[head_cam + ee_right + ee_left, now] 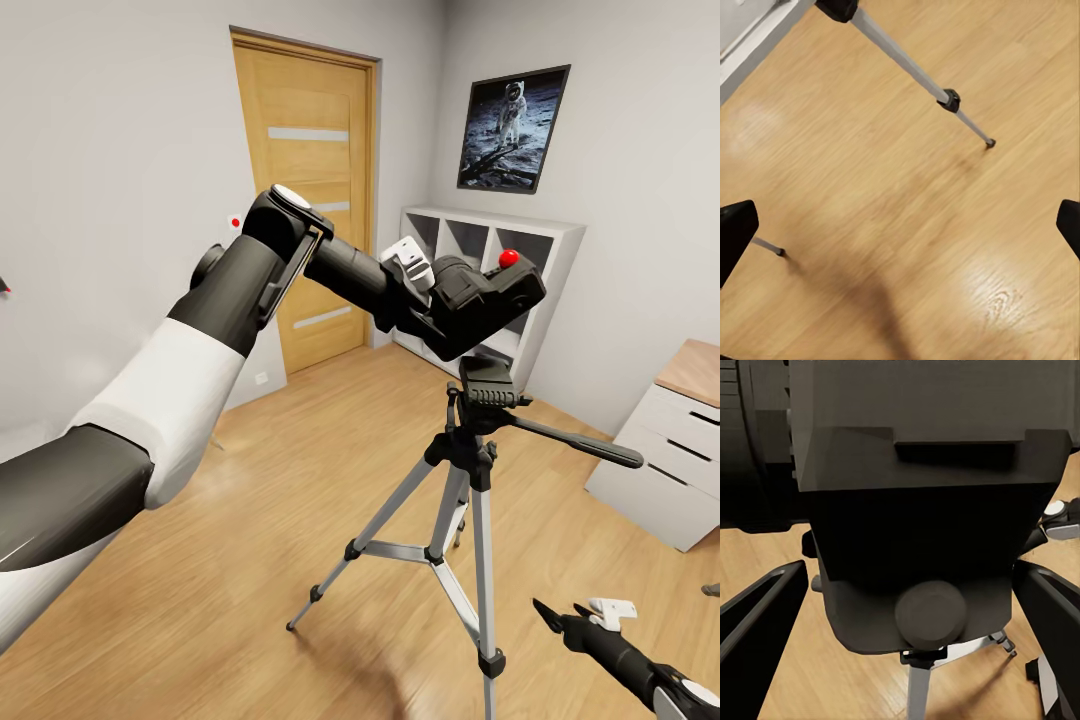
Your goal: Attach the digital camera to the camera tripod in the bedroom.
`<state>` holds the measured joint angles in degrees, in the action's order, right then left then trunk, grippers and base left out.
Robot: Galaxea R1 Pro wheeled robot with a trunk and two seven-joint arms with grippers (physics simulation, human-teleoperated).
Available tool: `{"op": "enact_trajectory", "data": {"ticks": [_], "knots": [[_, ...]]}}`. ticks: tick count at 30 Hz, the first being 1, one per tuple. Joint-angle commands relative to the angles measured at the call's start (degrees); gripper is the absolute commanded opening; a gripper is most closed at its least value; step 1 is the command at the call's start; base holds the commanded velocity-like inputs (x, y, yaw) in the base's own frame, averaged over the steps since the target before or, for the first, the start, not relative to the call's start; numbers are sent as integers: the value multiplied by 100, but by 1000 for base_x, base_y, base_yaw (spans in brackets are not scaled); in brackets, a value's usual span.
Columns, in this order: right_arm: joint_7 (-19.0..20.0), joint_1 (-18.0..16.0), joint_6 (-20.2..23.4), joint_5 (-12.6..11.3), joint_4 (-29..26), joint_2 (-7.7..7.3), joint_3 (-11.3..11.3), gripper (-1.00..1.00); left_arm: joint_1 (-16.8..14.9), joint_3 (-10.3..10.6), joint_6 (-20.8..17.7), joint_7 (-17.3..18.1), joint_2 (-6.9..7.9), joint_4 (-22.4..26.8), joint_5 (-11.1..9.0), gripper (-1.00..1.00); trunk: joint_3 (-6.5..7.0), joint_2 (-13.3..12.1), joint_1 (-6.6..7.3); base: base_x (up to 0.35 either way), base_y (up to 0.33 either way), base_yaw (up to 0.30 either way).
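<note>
The black digital camera [490, 300], red button [509, 257] on top, hangs tilted right over the camera tripod's black head [487, 385]. My left gripper [455, 305] is shut on the camera. Whether its underside touches the head I cannot tell. In the left wrist view the camera body [922, 502] sits between both fingers [757, 619], with the head's round knob [930, 611] and silver legs [919, 690] beneath. The tripod [470, 500] stands on the wood floor, pan handle [580, 440] pointing right. My right gripper [562, 612] hovers low beside a leg, open; its fingertips [735, 232] frame bare floor.
A wooden door [310, 200] is behind the left arm. A white cube shelf [545, 250] stands against the back wall under an astronaut poster [512, 128]. A white drawer unit [665, 460] with a wooden top is at the right. Open plank floor [260, 520] surrounds the tripod.
</note>
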<state>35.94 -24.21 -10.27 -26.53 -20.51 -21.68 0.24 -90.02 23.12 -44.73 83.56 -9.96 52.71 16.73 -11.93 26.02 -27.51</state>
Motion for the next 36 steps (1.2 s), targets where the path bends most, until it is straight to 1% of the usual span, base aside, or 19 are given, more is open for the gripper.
{"op": "enact_trajectory", "data": {"ticks": [1,5,6,8,9,10,13,17,21,26,30,33,35,36], "knots": [[44,-5,-11,-26,7,-20,4,100,-6,-9,-60,55,-4,2,58,-100,-11,11,-3,0,0,0],[130,-5,-11,-27,-22,-119,3,100,-2,-18,-62,55,-4,-3,58,-100,-11,11,-3,0,0,0],[348,-5,14,-24,-160,-215,15,100,1,-125,-62,61,-4,0,58,-100,-11,11,-3,0,0,0],[456,-8,50,-22,-200,-253,15,100,1,-176,-62,77,-4,1,62,-100,-11,11,-3,0,0,0],[570,-7,103,-21,-241,-300,14,100,1,-219,-62,111,-4,1,72,-100,-11,11,-3,0,0,0],[732,-6,196,-20,-305,-387,13,100,2,-260,-62,166,-4,2,82,-100,-11,11,-3,0,0,0],[997,-5,341,-23,-415,-517,12,100,2,-288,-62,221,-4,2,90,-100,-11,11,-3,0,0,0],[1345,-5,438,-16,-575,-609,12,100,7,-296,-62,241,-4,2,93,-100,-11,11,-3,0,0,0],[1513,-5,484,-2,-663,-639,17,100,8,-298,-62,246,-4,2,93,-100,-11,11,-3,0,0,0],[1628,-5,527,5,-749,-650,35,100,9,-305,-62,248,-4,2,94,-100,-11,11,-3,0,0,0],[1825,-5,610,12,-934,-652,53,100,10,-306,-62,248,1,2,94,-100,-11,11,-3,0,0,0],[2049,-5,770,27,-1091,-641,61,100,11,-304,-67,254,5,2,94,-100,-11,11,-3,0,0,0],[2164,-5,864,184,-1225,-632,59,100,11,-302,-66,354,11,-1,94,-100,-11,11,-3,0,0,0],[2232,-5,910,312,-1310,-622,58,100,11,-301,-65,453,16,-5,97,-100,-11,11,-3,0,0,0]]}}
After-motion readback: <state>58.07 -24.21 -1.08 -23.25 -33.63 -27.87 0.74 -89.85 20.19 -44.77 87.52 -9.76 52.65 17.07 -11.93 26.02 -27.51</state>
